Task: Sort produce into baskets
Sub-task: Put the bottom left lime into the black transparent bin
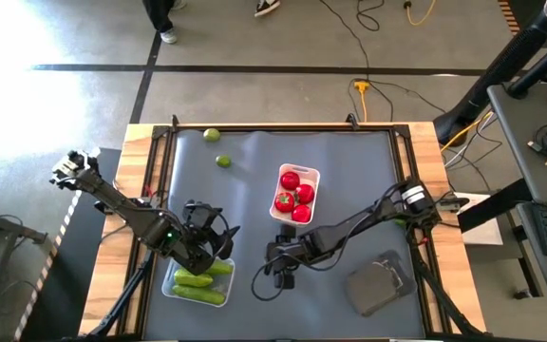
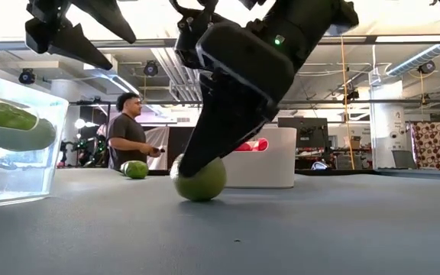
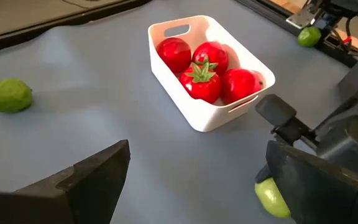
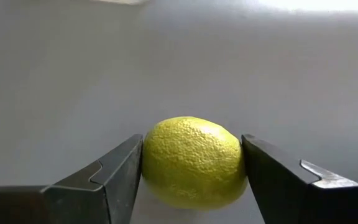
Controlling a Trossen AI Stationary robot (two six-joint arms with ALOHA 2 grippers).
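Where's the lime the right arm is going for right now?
In the high view the lime lies on the grey mat at the table's near-middle, between the right gripper's jaws, just below the white tray of tomatoes.

Taking the tomato tray [image 1: 310, 177] at mid-mat as landmark: holding four tomatoes [image 1: 293, 196]; up-left of it, two limes [image 1: 223, 161] apart near the far edge; below it, a third lime [image 4: 192, 162] on the mat between the right gripper [image 1: 286, 277] fingers; lower left, the cucumber tray [image 1: 173, 285] under the left gripper [image 1: 210, 239]; lower right, the third tray [image 1: 378, 286]
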